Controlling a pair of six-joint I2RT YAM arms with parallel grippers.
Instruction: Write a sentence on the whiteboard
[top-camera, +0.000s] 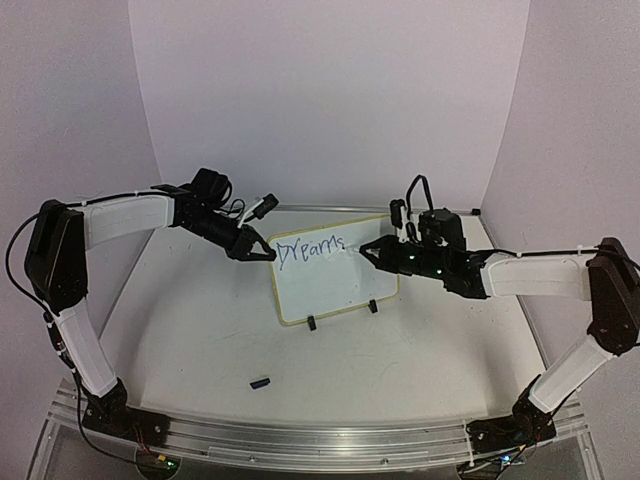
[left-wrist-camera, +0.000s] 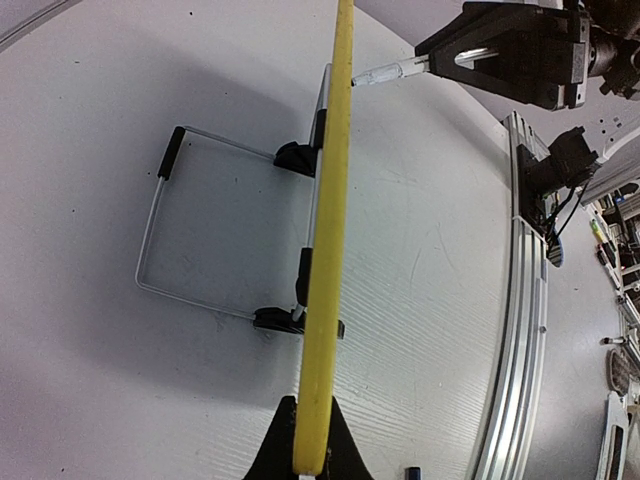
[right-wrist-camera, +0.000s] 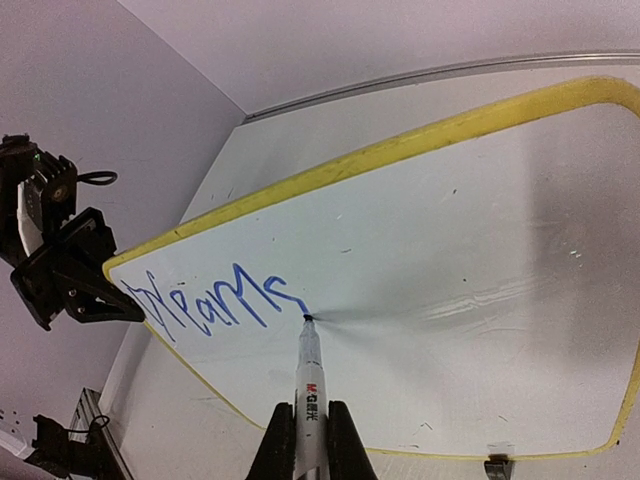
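Note:
The whiteboard stands mid-table on two black clip feet, with a pale-yellow frame. The blue word "Dreams" runs along its top; it also shows in the right wrist view. No other words of the sentence show. My left gripper is shut on the board's upper left edge; in the left wrist view its jaws pinch the yellow frame. My right gripper is shut on a white marker, whose tip touches the board just after the "s".
A small dark marker cap lies on the table near the front. A wire stand props the board from behind. The aluminium rail runs along the near edge. Walls enclose the table on three sides.

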